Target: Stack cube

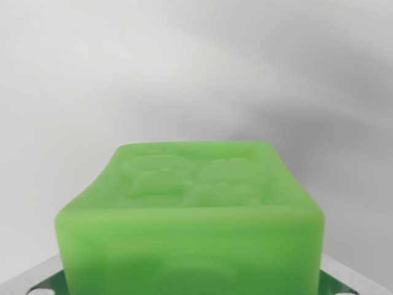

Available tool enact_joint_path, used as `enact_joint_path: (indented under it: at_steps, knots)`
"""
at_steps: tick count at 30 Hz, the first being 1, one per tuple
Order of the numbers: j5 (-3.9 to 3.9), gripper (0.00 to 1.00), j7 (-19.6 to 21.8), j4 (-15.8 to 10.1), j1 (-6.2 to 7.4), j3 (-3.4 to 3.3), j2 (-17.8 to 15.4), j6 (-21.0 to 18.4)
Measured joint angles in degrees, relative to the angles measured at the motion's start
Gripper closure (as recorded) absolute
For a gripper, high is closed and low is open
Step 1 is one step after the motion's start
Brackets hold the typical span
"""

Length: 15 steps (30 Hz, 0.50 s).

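Green cube (pixel 196 215) w/ embossed top fills lower wrist view, blurry pale surface (pixel 184 67) behind.

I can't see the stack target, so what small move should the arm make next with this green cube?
Probably lift slightly and pan to look for the other cube: the green cube fills the wrist view's lower half, and only a blank pale surface shows beyond.
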Motion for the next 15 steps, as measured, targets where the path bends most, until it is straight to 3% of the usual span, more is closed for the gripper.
enact_joint_path:
  at_steps: [15]
  knots:
    - [0.63,1.00,4.13,-2.82,-0.68,-1.31,-3.84,-0.98]
